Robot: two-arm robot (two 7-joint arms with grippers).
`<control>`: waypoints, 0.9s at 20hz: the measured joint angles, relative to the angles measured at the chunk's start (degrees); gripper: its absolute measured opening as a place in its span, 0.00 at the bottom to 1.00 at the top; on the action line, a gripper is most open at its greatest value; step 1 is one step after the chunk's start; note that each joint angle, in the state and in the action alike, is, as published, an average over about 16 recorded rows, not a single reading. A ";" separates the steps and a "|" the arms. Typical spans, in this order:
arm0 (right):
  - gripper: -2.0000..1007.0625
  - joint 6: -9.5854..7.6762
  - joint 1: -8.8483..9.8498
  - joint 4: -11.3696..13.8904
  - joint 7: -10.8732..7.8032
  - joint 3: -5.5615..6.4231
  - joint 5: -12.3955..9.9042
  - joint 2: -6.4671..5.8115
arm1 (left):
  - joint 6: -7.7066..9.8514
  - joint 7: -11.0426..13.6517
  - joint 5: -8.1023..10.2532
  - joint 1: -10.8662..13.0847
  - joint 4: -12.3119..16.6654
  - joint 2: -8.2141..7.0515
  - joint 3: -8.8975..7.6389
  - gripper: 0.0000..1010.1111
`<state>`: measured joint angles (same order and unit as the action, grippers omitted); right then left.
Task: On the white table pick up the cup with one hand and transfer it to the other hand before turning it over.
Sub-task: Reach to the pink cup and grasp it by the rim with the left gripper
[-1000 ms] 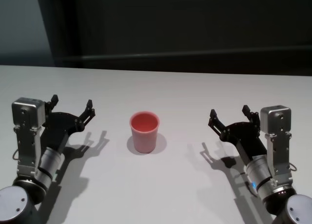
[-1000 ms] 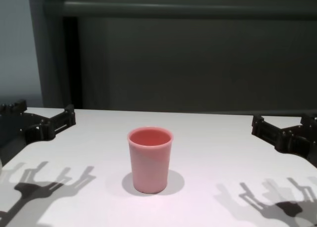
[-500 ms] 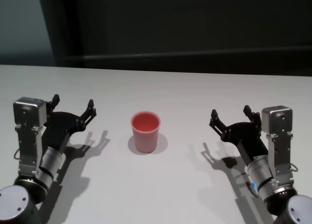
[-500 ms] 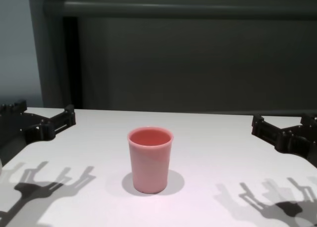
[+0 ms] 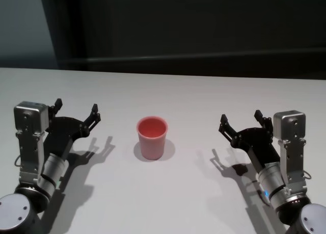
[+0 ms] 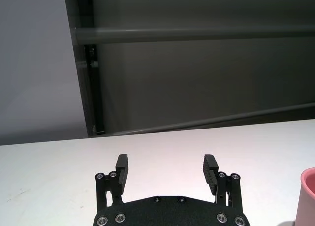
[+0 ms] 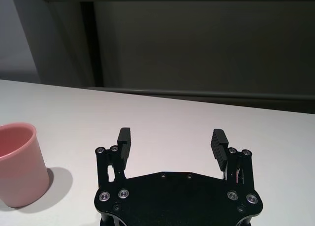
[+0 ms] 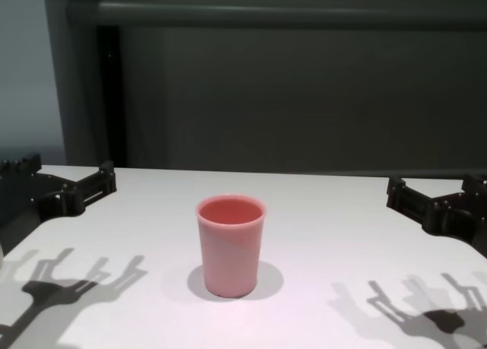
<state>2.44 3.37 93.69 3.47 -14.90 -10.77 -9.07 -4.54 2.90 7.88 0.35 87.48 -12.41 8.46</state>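
Two grippers, left gripper (image 5: 75, 110) and right gripper (image 5: 241, 120), hover with jaws apart. Pink cup (image 5: 152, 137) stands upright mid-frame on the white table (image 5: 173, 96), untouched; next, one must reach and close around it.

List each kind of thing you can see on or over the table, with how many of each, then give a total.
Pink cup: 1, upright on the white table
Robot tools: 2, left tool and right tool, both open and empty, one either side of the cup
Total: 3
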 joint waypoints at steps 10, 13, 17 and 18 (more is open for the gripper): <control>0.99 0.00 0.00 0.00 0.00 0.00 0.00 0.00 | 0.00 0.00 0.00 0.00 0.00 0.00 0.00 0.99; 0.99 0.00 0.00 0.00 0.00 0.00 0.00 0.00 | 0.00 0.00 0.00 0.00 0.00 0.00 0.00 0.99; 0.99 0.00 0.00 0.00 0.00 0.00 0.00 0.00 | 0.00 0.00 0.00 0.00 0.00 0.00 0.00 0.99; 0.99 0.00 0.00 0.00 0.00 0.00 0.00 0.00 | 0.00 0.00 0.00 0.00 0.00 0.00 0.00 0.99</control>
<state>2.44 3.37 93.69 3.47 -14.90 -10.77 -9.07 -4.54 2.90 7.88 0.35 87.48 -12.41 8.46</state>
